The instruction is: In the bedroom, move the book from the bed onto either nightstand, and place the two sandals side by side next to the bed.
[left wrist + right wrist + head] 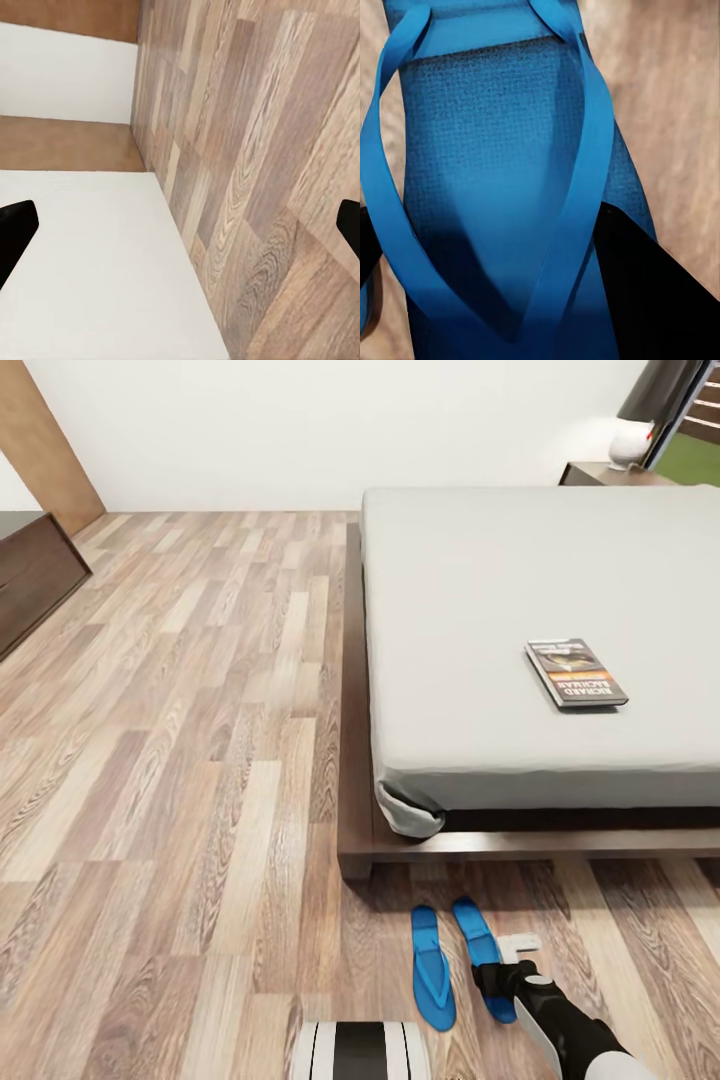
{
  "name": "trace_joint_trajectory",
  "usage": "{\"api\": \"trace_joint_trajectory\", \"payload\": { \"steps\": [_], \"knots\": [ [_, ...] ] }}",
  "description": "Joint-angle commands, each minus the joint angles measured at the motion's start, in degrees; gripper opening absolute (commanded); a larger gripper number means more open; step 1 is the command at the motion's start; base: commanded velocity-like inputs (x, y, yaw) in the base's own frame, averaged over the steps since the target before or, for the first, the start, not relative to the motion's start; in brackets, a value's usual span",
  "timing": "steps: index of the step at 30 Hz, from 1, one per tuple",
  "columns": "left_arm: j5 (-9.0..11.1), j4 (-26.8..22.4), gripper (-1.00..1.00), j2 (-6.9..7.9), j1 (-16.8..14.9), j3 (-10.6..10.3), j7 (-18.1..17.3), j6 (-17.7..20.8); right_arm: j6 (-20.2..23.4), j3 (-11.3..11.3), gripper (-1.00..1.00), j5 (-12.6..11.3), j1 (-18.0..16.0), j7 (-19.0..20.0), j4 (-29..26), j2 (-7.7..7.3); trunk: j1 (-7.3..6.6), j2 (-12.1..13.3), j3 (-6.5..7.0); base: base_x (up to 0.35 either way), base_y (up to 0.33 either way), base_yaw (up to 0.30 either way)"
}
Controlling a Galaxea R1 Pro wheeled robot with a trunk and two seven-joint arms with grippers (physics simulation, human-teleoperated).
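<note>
Here, two bright blue sandals (433, 967) lie flat, side by side.

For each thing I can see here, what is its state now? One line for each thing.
Book: closed, lying flat on the bed.
Left sandal: flat on the floor, near the bed's foot.
Right sandal: on the floor beside the other, right gripper at it.
Left gripper: open, holding nothing.
Right gripper: grip unclear.
</note>
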Motion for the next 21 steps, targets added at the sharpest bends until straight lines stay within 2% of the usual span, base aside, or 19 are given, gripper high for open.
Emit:
{"api": "trace_joint_trajectory", "payload": {
  "steps": [1,14,19,21],
  "knots": [
    [0.58,0.05,1.00,-0.01,-0.03,-0.47,0.04,-0.19,0.30,0.48,-1.00,-0.67,-0.04,-0.36,-0.14,-0.04,0.01,-0.03,-0.26,0.000,0.000,0.000],
    [0.50,0.07,1.00,-0.01,-0.03,-0.41,0.31,-0.17,0.30,0.43,-1.00,-1.57,-2.27,-0.38,-0.15,0.12,0.01,-0.03,-0.26,0.000,0.000,0.000],
    [0.43,0.11,1.00,-0.01,-0.03,-0.40,-0.02,-0.25,0.35,0.40,-1.00,-1.70,-2.62,-0.37,-0.02,0.18,0.14,-0.10,-1.37,0.000,0.000,0.000],
    [0.42,0.08,1.00,-0.01,-0.03,-0.40,-0.01,-0.31,0.37,0.39,-1.00,-1.71,-2.66,-0.37,0.04,0.23,0.14,-0.10,-1.37,0.000,0.000,0.000]
  ]
}}
